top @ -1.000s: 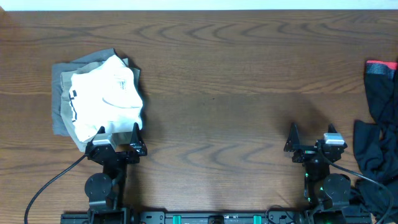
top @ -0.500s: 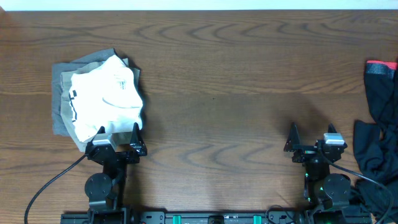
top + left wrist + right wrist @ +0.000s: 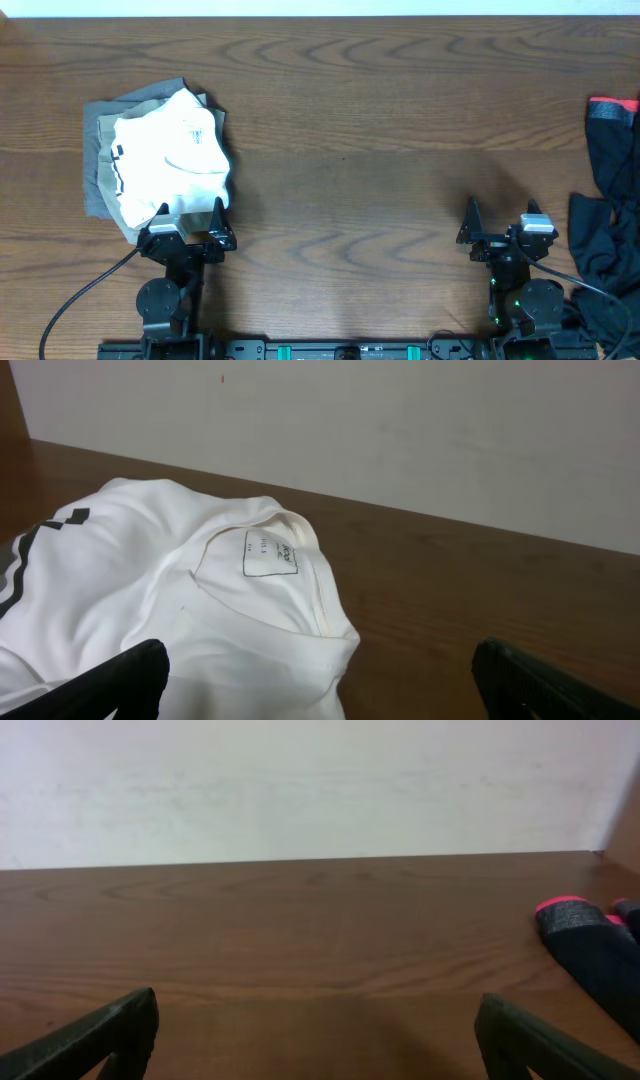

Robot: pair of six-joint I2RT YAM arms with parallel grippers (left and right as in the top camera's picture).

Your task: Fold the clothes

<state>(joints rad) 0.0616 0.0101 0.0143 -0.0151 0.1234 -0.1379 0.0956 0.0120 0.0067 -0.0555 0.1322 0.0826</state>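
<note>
A folded white T-shirt [image 3: 170,160] lies on top of a grey piece [image 3: 95,180] and a khaki piece [image 3: 150,95] at the table's left. In the left wrist view the T-shirt [image 3: 150,600] shows its collar and label just ahead of the fingers. My left gripper [image 3: 190,212] stands open at the pile's near edge, holding nothing. A heap of black garments [image 3: 610,210] with a pink-trimmed cuff [image 3: 565,908] lies at the right edge. My right gripper [image 3: 497,212] is open over bare wood, left of that heap.
The dark wooden table [image 3: 380,130] stretches between the two piles. A pale wall [image 3: 300,780] rises behind the far edge. A black cable [image 3: 85,290] runs from the left gripper toward the near edge.
</note>
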